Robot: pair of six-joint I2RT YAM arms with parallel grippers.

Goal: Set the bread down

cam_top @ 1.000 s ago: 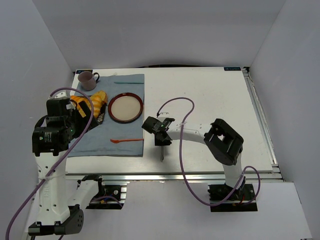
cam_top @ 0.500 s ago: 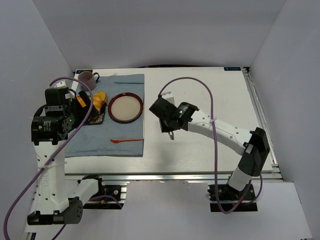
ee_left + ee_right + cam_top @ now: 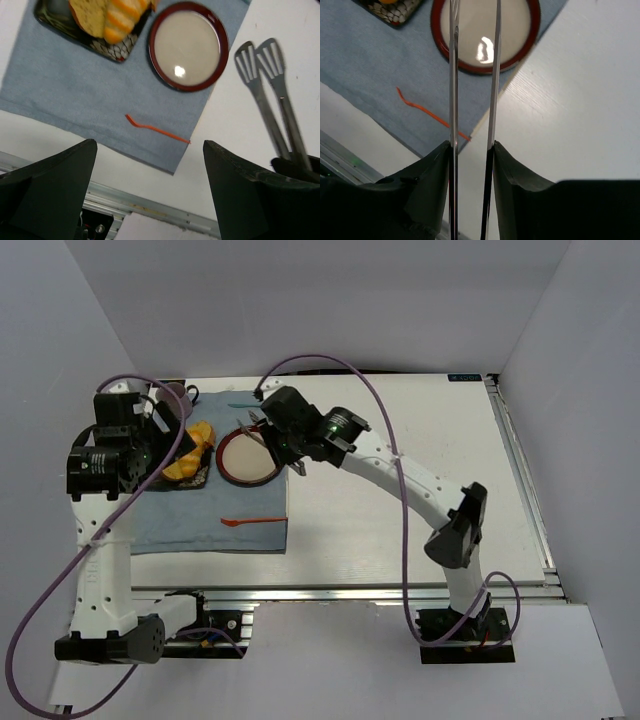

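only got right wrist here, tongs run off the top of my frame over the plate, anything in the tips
observer: no, the left wrist view shows the tongs with both tips bare.
operator: wheres the bread
observer: the bread lies on a dark tray, left of the plate seen from above.
operator: and the left tool
observer: the left tool is wide open, holding nothing.

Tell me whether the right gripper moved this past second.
Yes. The right gripper went up and left in the top view, from white tabletop to the round red-rimmed plate.
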